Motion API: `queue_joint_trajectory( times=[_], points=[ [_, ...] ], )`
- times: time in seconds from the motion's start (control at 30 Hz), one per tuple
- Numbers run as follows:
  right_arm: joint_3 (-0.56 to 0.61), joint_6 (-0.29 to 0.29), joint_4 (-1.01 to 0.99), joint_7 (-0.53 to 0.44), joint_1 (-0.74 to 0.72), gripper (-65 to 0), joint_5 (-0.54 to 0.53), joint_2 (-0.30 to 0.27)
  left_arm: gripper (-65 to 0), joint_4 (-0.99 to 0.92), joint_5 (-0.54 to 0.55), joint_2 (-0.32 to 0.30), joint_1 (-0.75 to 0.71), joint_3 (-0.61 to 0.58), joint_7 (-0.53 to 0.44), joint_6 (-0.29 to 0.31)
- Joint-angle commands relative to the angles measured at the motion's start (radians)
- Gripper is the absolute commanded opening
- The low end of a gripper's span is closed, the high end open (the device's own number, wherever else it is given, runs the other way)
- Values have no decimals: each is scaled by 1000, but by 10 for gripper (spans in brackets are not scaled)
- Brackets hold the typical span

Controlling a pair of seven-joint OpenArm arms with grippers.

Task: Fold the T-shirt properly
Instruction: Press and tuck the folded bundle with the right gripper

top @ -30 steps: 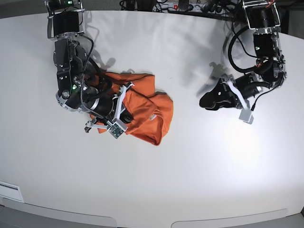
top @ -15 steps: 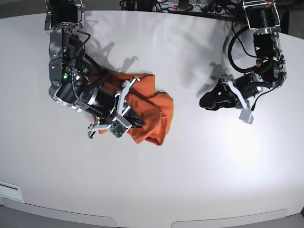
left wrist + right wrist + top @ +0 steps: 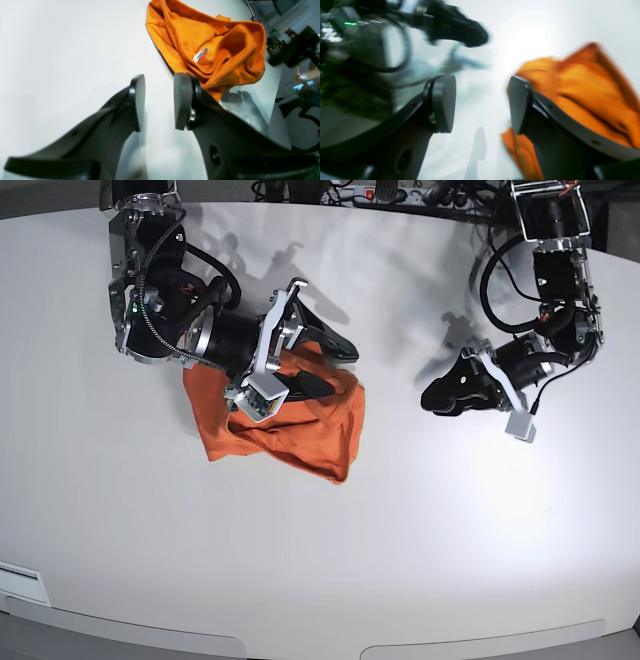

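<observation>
T-shirt (image 3: 285,435) cloth lies bunched in an orange heap on the white table (image 3: 420,530), left of the table's middle in the base view. The heap is wider than it is deep: its long axis runs from a flatter corner at the lower left toward a thicker, folded lobe at the right, with one point sagging toward the near edge of the table. No sleeve or hem can be told apart in the crumple. In the left wrist view the T-shirt's small white neck tag (image 3: 200,54) sits in a hollow of folds, facing the left gripper.

The right gripper (image 3: 322,365) hangs over the far edge of the T-shirt, its arm reaching in from the far-left side of the table. In the blurred right wrist view its jaws are spread, with bare table between the pads; one finger (image 3: 520,107) stands in front of the cloth, but nothing is pinched. Whether that finger touches the fabric cannot be told.

The left gripper (image 3: 445,393) sits well apart from the T-shirt, on the T-shirt's right in the base view, well above the table. Its jaws are parted with only white table between them, and they point toward the T-shirt.
</observation>
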State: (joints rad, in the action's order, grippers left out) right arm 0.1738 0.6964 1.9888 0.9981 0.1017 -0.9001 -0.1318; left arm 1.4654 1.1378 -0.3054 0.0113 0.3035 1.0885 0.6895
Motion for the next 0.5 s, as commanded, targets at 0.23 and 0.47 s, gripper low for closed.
queue_joint_trajectory(
  times=[0.23,0.47],
  points=[
    [-43,2,163,121,-69,-532,-65,1,-528,16,63,-13,16,5,-10,9],
    [-82,2,108,-170,-63,-650,293,2,-549,16,95,-14,16,5,13,9]
  ],
)
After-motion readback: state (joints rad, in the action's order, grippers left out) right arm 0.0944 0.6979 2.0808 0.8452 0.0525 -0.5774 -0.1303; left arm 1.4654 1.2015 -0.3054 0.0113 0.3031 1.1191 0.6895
